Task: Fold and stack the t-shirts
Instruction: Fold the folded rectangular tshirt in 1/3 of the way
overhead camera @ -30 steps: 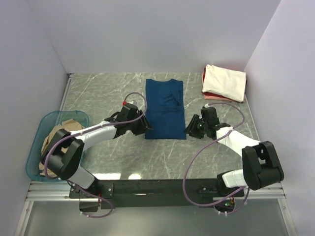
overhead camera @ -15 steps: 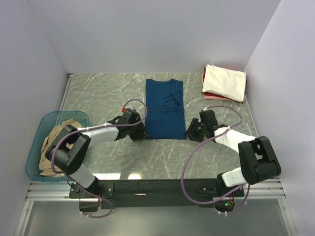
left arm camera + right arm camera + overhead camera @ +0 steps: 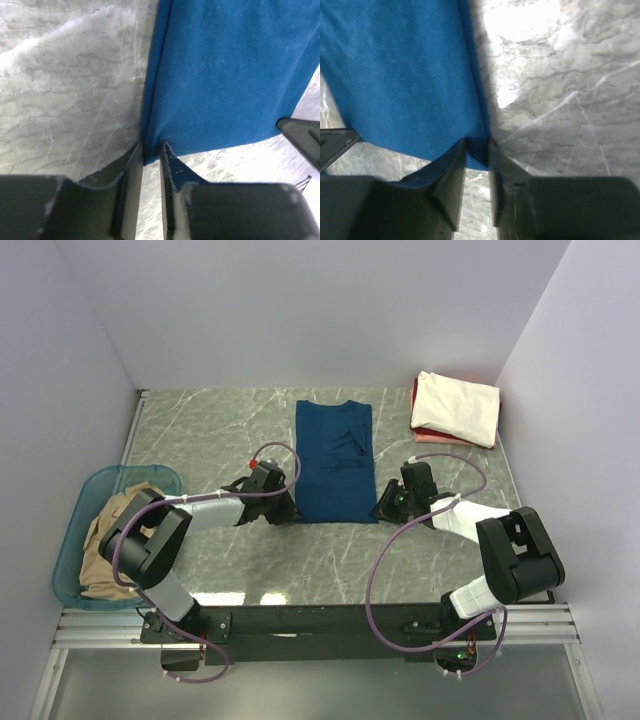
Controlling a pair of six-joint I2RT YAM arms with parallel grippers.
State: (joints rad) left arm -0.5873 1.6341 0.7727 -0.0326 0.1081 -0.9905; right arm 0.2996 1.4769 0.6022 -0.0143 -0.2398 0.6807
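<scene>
As both reach low and forward, left gripper point(image 3: 150, 147) and right gripper point(image 3: 477, 143) pinch the navy t-shirt point(image 3: 336, 460) hem.

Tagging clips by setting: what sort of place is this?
Likely a lab test cell: bare white walls enclose a marble-patterned table, with robot arms bolted at its near edge.

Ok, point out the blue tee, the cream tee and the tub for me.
blue tee point(image 3: 336, 462), top view, middle of the cloth.
cream tee point(image 3: 457, 408), top view, middle of its upper face.
tub point(image 3: 140, 470), top view, far rim.
</scene>
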